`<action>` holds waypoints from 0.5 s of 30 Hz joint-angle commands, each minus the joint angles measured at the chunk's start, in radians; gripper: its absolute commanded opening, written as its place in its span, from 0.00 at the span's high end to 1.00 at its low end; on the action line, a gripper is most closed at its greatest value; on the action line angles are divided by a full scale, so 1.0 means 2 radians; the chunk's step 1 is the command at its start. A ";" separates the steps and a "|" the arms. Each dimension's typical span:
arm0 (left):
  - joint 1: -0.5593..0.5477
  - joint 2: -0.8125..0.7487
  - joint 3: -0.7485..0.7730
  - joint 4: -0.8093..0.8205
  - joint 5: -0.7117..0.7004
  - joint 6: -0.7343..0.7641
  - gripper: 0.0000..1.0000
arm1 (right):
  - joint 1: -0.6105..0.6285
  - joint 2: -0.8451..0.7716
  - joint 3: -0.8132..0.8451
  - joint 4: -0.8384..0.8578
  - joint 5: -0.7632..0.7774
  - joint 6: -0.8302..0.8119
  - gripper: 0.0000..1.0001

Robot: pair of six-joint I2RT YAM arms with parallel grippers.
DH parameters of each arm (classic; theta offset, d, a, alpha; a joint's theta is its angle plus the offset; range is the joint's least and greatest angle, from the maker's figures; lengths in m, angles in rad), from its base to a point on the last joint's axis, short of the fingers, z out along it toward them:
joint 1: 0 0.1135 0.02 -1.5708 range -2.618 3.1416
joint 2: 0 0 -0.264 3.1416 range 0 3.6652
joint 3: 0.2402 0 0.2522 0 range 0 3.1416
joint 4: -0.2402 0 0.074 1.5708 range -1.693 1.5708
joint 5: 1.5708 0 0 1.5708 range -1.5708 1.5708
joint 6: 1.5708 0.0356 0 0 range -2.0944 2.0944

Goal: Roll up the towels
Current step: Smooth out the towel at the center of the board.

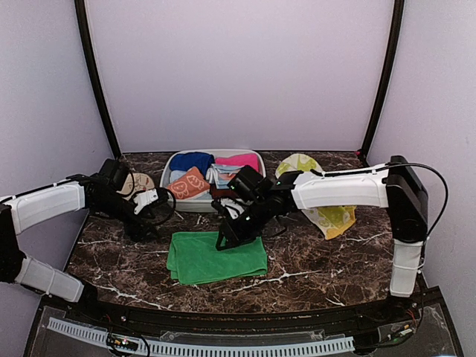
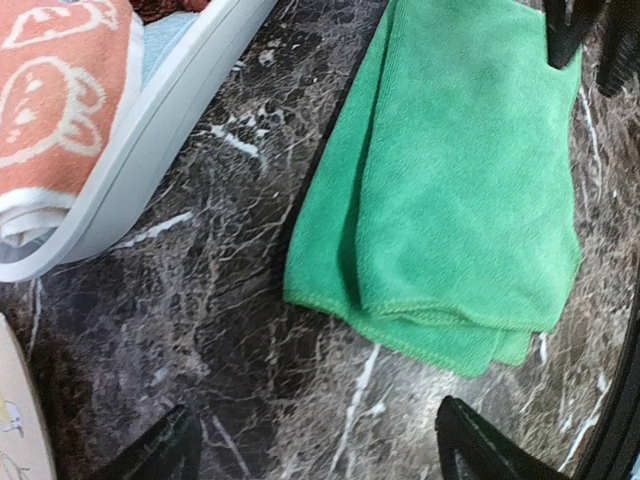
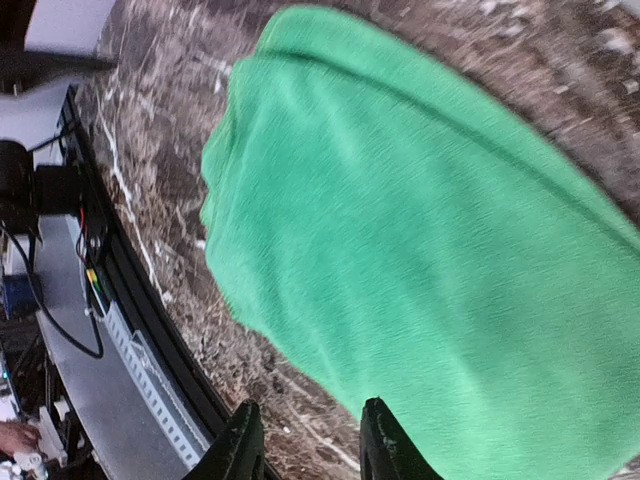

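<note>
The left hand (image 2: 320, 460) hung spread wide over the bare counter (image 1: 312, 275), nothing between its fingers, close to the white tray (image 1: 190, 206) of folded cloths. The green towel (image 1: 216, 256) lay folded flat at mid-counter, near the front edge, its layered edges showing at one corner. It looked soft, light and limp, likely to bunch or slide on the smooth marble, so I judged it best taken along one short edge with both corners caught together. The right hand (image 3: 305, 440) hung over the towel, in from its far edge, fingers narrowly parted, pinching nothing. The tray crowded the far side, and open room lay to the right and front. The printed cream towel (image 1: 331, 217) sat crumpled further right, partly behind the right arm.
</note>
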 commanded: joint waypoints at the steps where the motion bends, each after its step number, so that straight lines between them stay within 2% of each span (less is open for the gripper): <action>1: -0.028 0.017 0.010 0.026 0.027 -0.061 0.21 | -0.048 -0.016 0.008 0.005 0.022 -0.027 0.68; 6: -0.041 0.044 0.003 0.038 0.054 -0.099 0.23 | -0.066 0.002 0.008 0.001 0.044 -0.038 0.68; 15: -0.078 0.084 -0.023 0.093 0.022 -0.117 0.21 | -0.067 -0.024 -0.038 0.041 0.071 -0.031 0.63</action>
